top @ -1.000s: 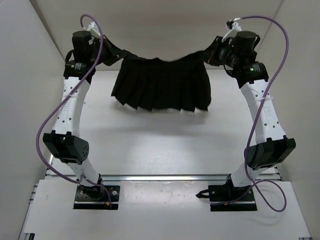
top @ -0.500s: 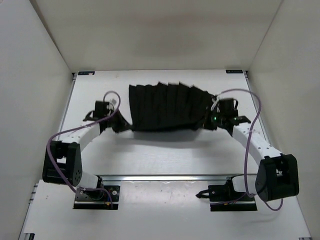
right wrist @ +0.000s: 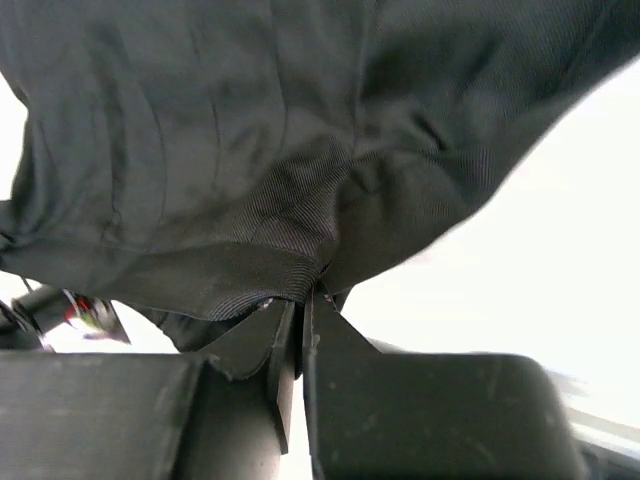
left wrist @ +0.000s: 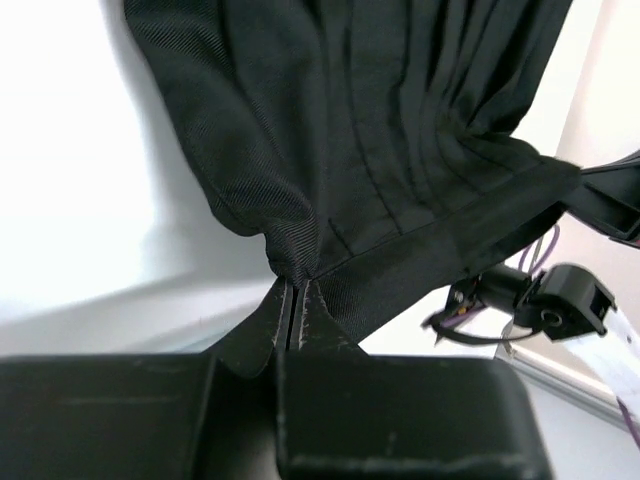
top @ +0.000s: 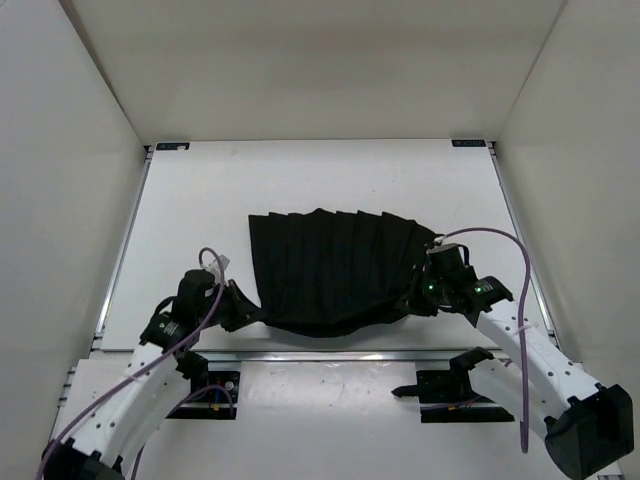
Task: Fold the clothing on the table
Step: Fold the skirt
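The clothing (top: 330, 270) is a black pleated garment spread over the near middle of the white table (top: 200, 200), pleats fanning toward the far side. My left gripper (top: 245, 312) is shut on its near left corner; the left wrist view shows the jaws pinched on the waistband edge of the clothing (left wrist: 340, 150) at my left gripper (left wrist: 295, 285). My right gripper (top: 418, 292) is shut on the near right corner. In the right wrist view the clothing (right wrist: 250, 150) bunches above my right gripper (right wrist: 310, 300). The near edge sags between the two grippers.
A metal rail (top: 330, 353) runs along the table's near edge just under the garment's sagging edge. White walls (top: 70, 120) close in the left, right and far sides. Purple cables (top: 500, 250) loop from both arms.
Both arms have drawn back toward the near edge and come down, carrying the garment with them. It hung high at the far side, then lay at mid table, now lies near the front rail.
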Tool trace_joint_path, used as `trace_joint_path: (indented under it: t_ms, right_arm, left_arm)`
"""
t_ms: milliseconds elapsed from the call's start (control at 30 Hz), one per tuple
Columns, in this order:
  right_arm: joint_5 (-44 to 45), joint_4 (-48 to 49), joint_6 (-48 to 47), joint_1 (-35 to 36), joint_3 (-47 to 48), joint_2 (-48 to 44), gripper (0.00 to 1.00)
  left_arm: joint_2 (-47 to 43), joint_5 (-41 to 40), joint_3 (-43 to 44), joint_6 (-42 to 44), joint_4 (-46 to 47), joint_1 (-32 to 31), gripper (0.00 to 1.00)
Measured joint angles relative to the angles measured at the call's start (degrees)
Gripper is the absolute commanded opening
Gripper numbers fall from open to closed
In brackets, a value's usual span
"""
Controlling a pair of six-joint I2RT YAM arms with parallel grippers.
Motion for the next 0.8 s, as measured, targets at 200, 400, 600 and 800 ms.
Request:
trace_joint_path:
  t_ms: [200, 400, 600, 800]
  right_arm:
    - [2.4, -7.4, 4.3, 7.7, 1.9, -4.7, 0.0]
    - [0.4, -9.4, 0.3, -0.6, 7.9, -1.9, 0.01]
    - [-8.1, -5.6, -8.8, -16.0, 14.0, 8.9, 0.0]
    - [-11.3, -0.2, -16.1, -21.0, 24.4, 29.0, 0.0]
  left_arm:
    - [-10.8, -3.1, 1.0, -3.0, -9.9, -3.6, 0.0]
    - [2.4, -4.6, 11.3, 0.6, -11.5, -2.5, 0.0]
    - [22.2, -1.9, 22.4, 2.8, -0.3, 2.5, 0.0]
    - [50.5, 2.6, 35.3, 3.5, 8.8, 6.8, 0.0]
